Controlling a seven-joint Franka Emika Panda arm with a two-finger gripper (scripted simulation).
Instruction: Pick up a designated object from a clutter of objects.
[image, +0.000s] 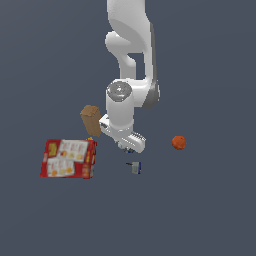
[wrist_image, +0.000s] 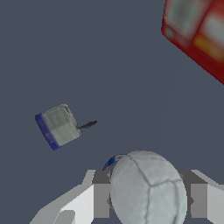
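The whitish-grey ball (wrist_image: 146, 175) fills the space between my fingers in the wrist view, its stitched panels facing the camera. My gripper (wrist_image: 148, 199) is shut on it, with a grey pad against each side. In the exterior view the gripper (image: 131, 146) hangs under the white arm, and the ball is hidden behind the hand. A sliver of something dark with a blue and red rim (wrist_image: 110, 162) peeks out behind the ball. The small grey-blue block (wrist_image: 57, 126) lies apart from the gripper, with a thin dark stub sticking out of it.
The flat red printed box (image: 68, 158) lies at the exterior view's left, and its corner (wrist_image: 197, 33) shows in the wrist view. A brown upright box (image: 90, 120) stands beside the arm. The orange ball (image: 179, 142) sits at the exterior view's right. The grey-blue block (image: 135, 167) lies just in front of the gripper.
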